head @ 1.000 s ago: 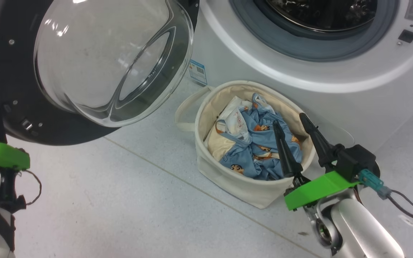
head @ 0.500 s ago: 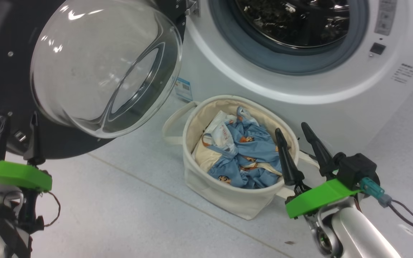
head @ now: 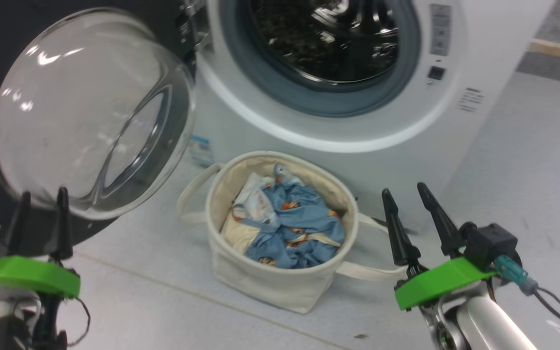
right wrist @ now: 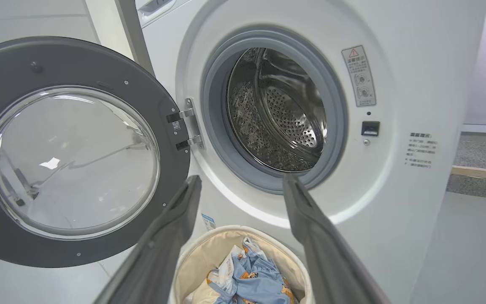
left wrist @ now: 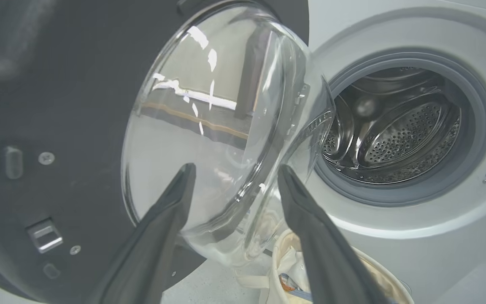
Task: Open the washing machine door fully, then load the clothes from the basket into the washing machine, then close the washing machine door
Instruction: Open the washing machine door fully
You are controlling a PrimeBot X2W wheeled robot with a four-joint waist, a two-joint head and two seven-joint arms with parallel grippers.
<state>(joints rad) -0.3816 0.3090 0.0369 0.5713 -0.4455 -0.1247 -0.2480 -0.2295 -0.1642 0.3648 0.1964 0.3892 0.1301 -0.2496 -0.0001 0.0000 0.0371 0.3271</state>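
Just left of the right gripper (head: 404, 189) stands the basket (head: 265, 287).

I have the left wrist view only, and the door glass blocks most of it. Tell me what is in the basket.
Observer: The basket holds a heap of light-blue clothes with some cream and white fabric beside them.
Operator: Report the right gripper.
Observer: The right gripper is open and holds nothing. In the head view it is to the right of the basket, not over it.
Operator: Check the door from the other arm.
Observer: In the right wrist view the washing machine door is swung wide on its hinge, leaving the drum opening unobstructed.
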